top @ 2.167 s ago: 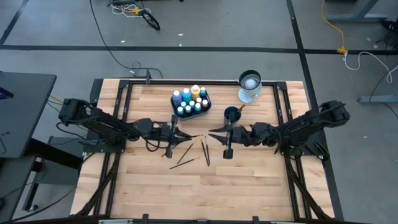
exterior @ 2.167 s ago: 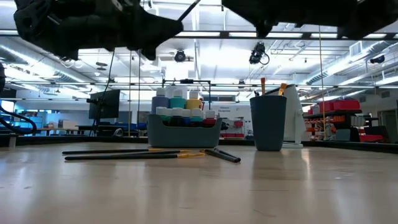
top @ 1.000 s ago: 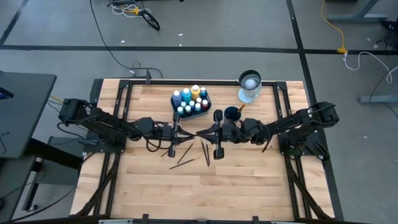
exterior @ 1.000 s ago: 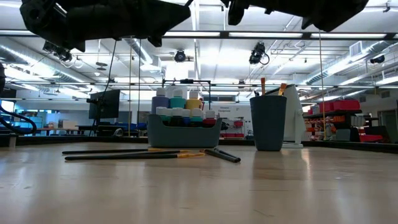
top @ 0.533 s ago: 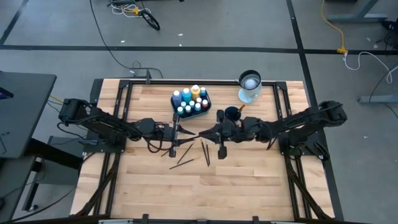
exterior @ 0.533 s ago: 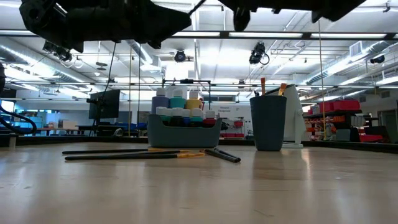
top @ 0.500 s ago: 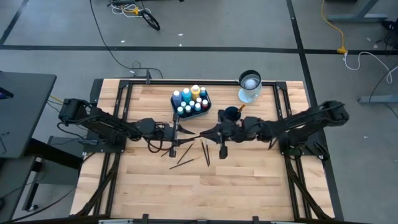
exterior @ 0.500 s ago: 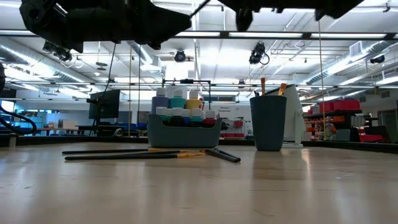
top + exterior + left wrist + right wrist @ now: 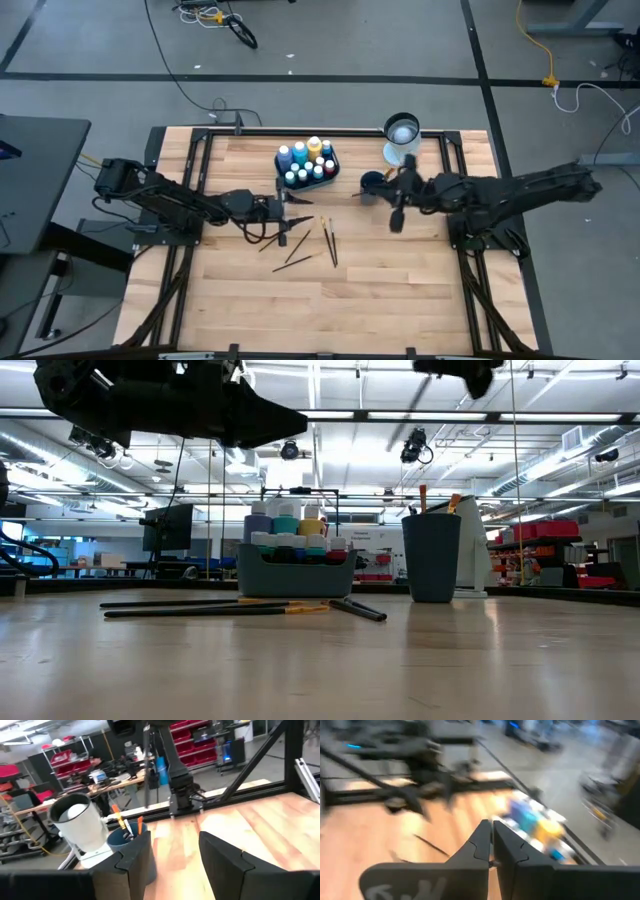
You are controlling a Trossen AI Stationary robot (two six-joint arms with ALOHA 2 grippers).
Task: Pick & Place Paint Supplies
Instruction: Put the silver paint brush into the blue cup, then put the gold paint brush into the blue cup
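Hovering over mid-table, the left gripper [image 9: 300,205] is standing spread and empty, while the right gripper [image 9: 362,194], pinching a thin brush [image 9: 358,194], is sitting beside the cup [image 9: 372,181]. Bottles [image 9: 306,160] are filling the tray [image 9: 333,166] near the far edge; brushes [image 9: 328,241] are lying mid-table, waiting.

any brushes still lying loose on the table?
Yes, several brushes lie on the wood below the tray in the high view.
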